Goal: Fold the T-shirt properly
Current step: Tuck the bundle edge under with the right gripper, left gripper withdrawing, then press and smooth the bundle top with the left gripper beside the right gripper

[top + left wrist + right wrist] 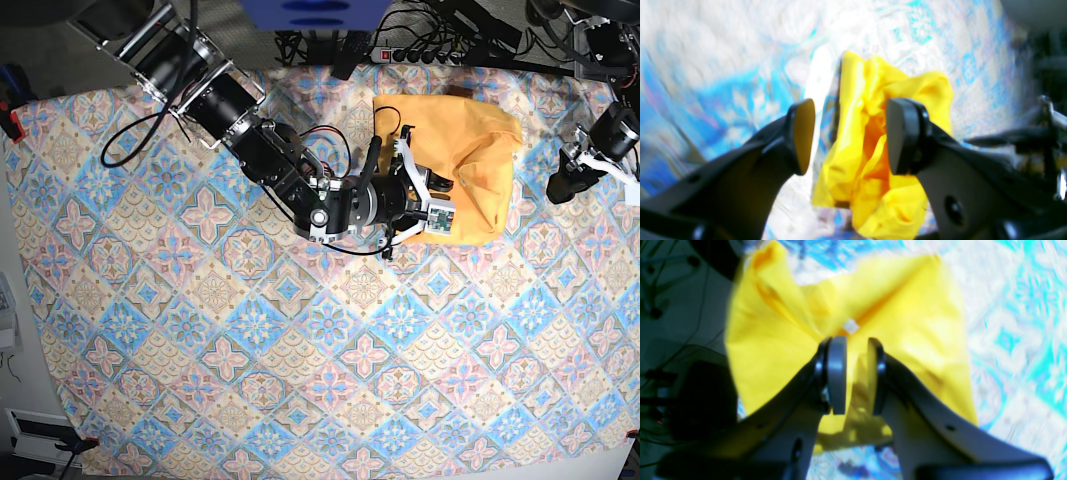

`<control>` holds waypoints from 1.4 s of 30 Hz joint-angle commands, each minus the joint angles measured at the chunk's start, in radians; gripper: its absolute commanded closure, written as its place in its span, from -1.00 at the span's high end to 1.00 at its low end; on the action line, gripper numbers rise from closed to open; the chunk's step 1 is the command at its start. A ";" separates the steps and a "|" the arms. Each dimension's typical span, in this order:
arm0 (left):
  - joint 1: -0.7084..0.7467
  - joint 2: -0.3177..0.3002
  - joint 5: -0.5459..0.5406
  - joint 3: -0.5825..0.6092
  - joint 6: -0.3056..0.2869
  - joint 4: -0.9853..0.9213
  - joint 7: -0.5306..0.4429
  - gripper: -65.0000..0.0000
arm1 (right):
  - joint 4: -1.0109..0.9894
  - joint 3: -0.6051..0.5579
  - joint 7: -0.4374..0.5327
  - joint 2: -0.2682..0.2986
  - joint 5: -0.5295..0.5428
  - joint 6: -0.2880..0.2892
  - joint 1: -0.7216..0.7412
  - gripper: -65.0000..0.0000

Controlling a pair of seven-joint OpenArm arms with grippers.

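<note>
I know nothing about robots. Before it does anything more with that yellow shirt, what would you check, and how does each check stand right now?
1. Right end effector has cloth between its pads: cannot tell; T-shirt fabric shows at the narrow gap, but whether it is pinched or just below is unclear.
2. Left end effector free: ok; its pads stand wide apart, nothing pinched.
3. T-shirt spread flat: not ok; in the base view it lies bunched near the table's far edge.
4. Shirt fully on the tablecloth: ok; the base view shows it inside the far edge.
5. White tag visible: ok, just beyond the right pads.
6. Which part, if any, is gripped: cannot tell; too blurred.
</note>
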 commanded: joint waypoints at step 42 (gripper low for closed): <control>0.028 -0.021 0.120 0.550 0.002 0.383 0.115 0.02 | -0.398 0.058 0.185 -0.126 0.015 0.003 0.245 -0.69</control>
